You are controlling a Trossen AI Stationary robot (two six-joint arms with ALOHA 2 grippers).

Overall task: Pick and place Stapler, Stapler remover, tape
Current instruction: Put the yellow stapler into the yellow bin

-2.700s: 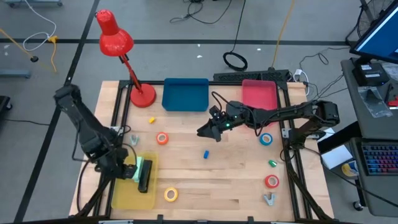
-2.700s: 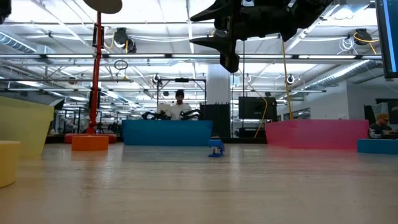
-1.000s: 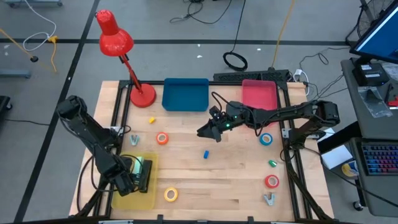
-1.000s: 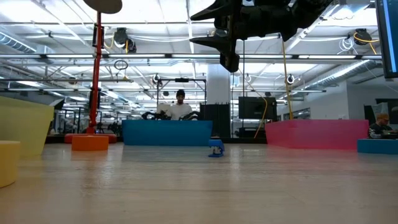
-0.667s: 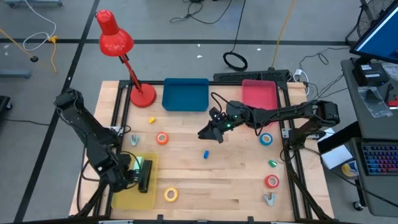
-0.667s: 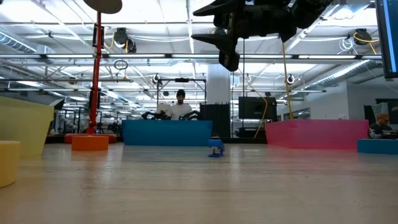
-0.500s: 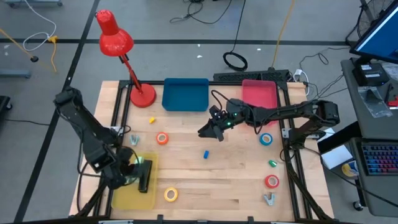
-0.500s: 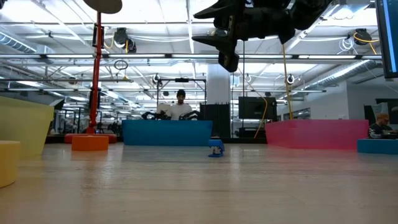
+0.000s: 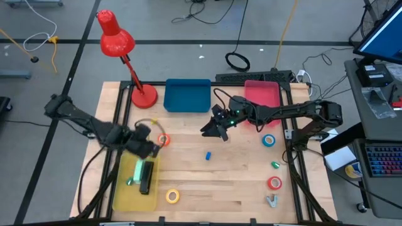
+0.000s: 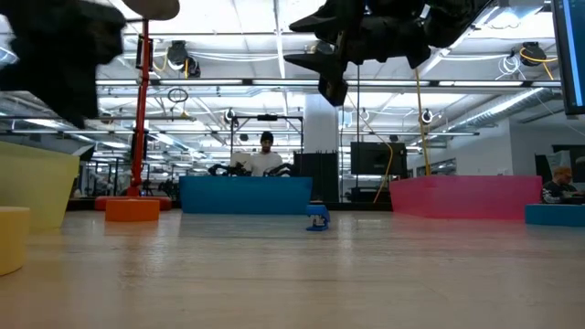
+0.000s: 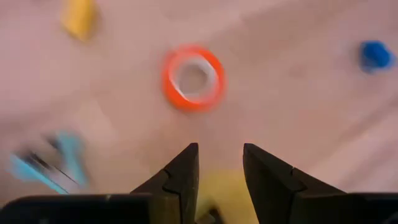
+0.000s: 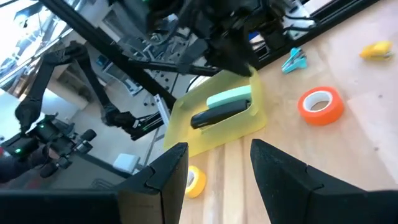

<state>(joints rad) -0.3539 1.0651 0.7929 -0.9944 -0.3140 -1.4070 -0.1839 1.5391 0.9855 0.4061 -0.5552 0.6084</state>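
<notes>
the left gripper hangs over the wood just off the yellow tray, at the tray's 1 o'clock corner. its 2 fingers stand a little apart with nothing between them. the stapler already lies inside the tray, dark, beside a separate long mint green thing, its long way running 12 to 6 o'clock.

the orange tape is the nearest thing left to pick. in the high view it sits at about 2 o'clock from the left gripper, just beside it. in the left wrist view the ring lies flat on the wood, straight ahead of the gap between the fingers. a ring has no long side, so the fingers can come at it from any way. my guess is the left arm will go for it next, since it is much nearer than the right arm.

the right gripper hangs high over the middle of the table, at about 3 o'clock from the orange tape and well apart from it. its fingers are spread and hold nothing.

the other rolls wait too: yellow tape near the tray's 3 o'clock side, blue tape and red tape far off at 3 o'clock.
</notes>
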